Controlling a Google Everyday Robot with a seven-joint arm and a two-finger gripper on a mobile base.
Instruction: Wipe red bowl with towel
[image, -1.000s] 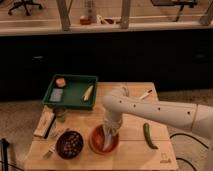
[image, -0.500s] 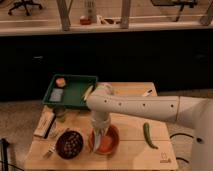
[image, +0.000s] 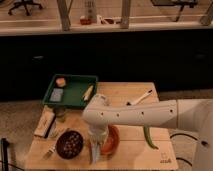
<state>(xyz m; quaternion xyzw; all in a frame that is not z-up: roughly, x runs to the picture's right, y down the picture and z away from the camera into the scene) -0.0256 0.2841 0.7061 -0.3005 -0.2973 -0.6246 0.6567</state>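
Camera view: I look down from in front and above onto one wooden table (image: 119, 93); a dark cabinet front runs behind it.
Arm: one white arm (image: 135, 114) comes in from the right and crosses the middle of the table, bending down at its left end.
Gripper: the gripper (image: 95, 144) points down at the left rim of the red bowl, between the two bowls.
Grip: it is clamped on the towel.
Towel: one pale strip, the towel (image: 94, 154), shows directly below the gripper and runs down toward the front table edge.
Red bowl: the red bowl (image: 113, 142) sits front centre, its left half hidden behind the arm's end and its right rim in sight.
Bowls, count: two, the red one and a dark bowl (image: 70, 144) with speckled contents just to its left.
Front edge: both bowls sit near the front edge; the towel's lower end comes closest to it.
Left edge: a flat packet (image: 44, 124) lies along it, with a small jar (image: 61, 115) just beside.
Back left: one green tray (image: 75, 100) overhangs the back corner and holds three things: an orange piece (image: 61, 81), a grey-blue block (image: 56, 94) and a pale yellow piece (image: 88, 92).
Right of the bowl: one green vegetable (image: 148, 137) lies apart from the red bowl, with bare wood between them.
Back right: one white pen (image: 140, 97) lies at a slant on open wood.
Open room: front right corner and the back centre strip.
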